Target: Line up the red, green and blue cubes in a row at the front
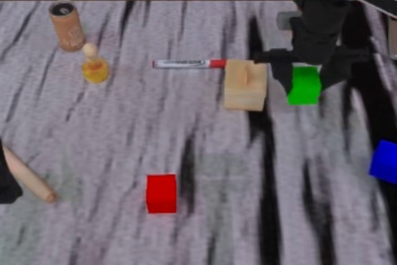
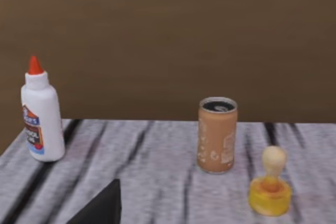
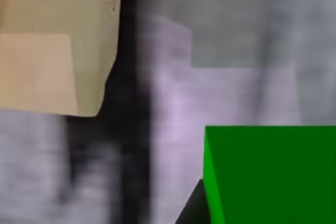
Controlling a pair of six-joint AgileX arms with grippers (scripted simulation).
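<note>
the green cube (image 3: 270, 174) fills the near corner of the right wrist view, close under the camera, with a dark sliver of finger showing at its lower edge. from above, the right gripper (image 1: 305, 72) hangs over this cube at the back right of the table, a dark finger on each side of it, so the fingers stand apart and straddle it; whether they already press its faces i cannot tell. the cube sits square between them, so the coming move looks like closing straight on it and lifting.

the tan block (image 1: 245, 85) lies just beside the cube on its left, with a narrow gap between; the left-hand finger must work in that gap, and a nudge of the block is the likely risk. a marker (image 1: 189, 63) lies beyond the block, farther left.

the red cube (image 1: 161, 193) sits at front centre, the blue cube (image 1: 384, 161) at the right edge, well apart. the right arm is nearer both green and blue.

the left gripper (image 1: 7, 181) is parked at the left edge, its fingers not shown clearly. near it a can (image 2: 217, 135), a small yellow bottle (image 2: 270, 190) and a glue bottle (image 2: 41, 114).
</note>
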